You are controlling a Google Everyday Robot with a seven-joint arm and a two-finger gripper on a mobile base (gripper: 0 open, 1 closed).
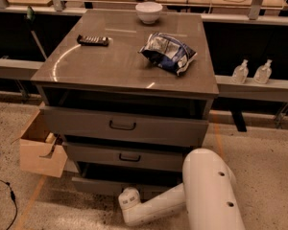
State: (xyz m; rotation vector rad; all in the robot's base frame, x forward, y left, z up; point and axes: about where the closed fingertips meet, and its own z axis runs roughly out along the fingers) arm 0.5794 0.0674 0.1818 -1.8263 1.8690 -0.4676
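My white arm (201, 195) shows, folded low at the bottom right in front of the cabinet, its rounded joint (129, 201) near the lowest drawer (98, 185). The gripper itself is low in front of the lowest drawer. The grey drawer cabinet (101, 68) carries a blue and silver chip bag (168, 51) right of centre, a white bowl (149, 11) at the back edge, and a dark flat bar-shaped object (92, 40) at the left. The top drawer (122, 126) and middle drawer (129, 158) stand slightly pulled out.
A cardboard box (41, 150) sits on the floor against the cabinet's left side. Two clear pump bottles (251, 72) stand on a ledge at the right. A black cable (7, 195) lies on the speckled floor at the left. Benches run along the back.
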